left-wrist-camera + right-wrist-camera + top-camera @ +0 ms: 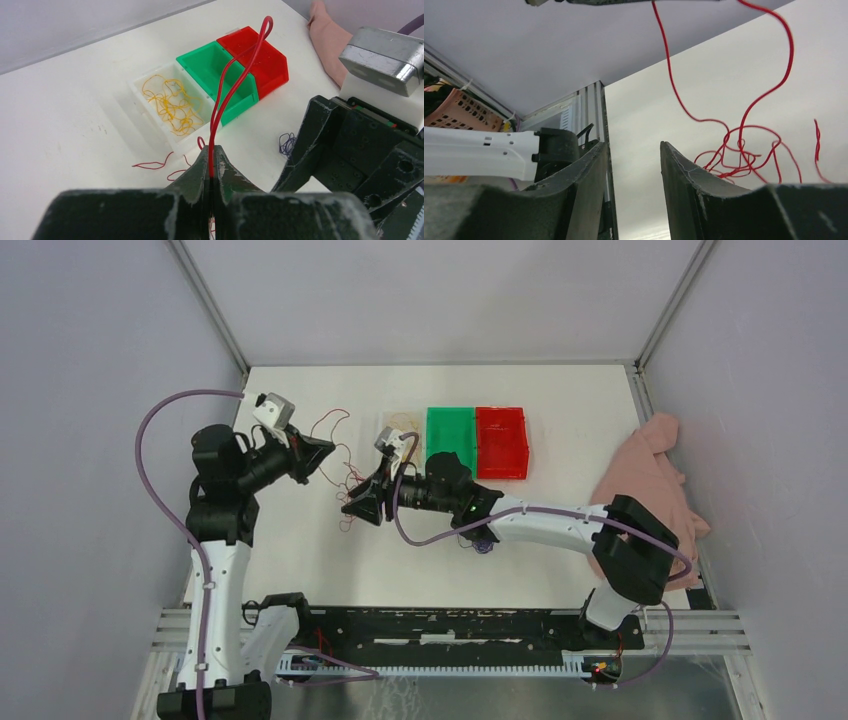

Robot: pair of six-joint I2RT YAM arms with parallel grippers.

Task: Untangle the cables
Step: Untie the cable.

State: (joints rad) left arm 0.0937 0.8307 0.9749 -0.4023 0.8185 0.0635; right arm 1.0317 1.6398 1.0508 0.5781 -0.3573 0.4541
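Now, nearest, the left gripper (212,162) pinches the red cable (227,87); the right gripper (633,150) beside it stands half-open, empty. Unanchored, a pull may tighten the tangle trailing on the bench (330,570), short of the yellow cable (172,106) in its tray (136,89).

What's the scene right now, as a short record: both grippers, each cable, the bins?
left gripper: shut on red cable, loop standing up from it
right gripper: open, empty, beside the red tangle
red cable, rest: tangled on the table
yellow cable: inside clear tray
dark blue-purple cable: small bundle on the table, free
green bin, red bin: empty
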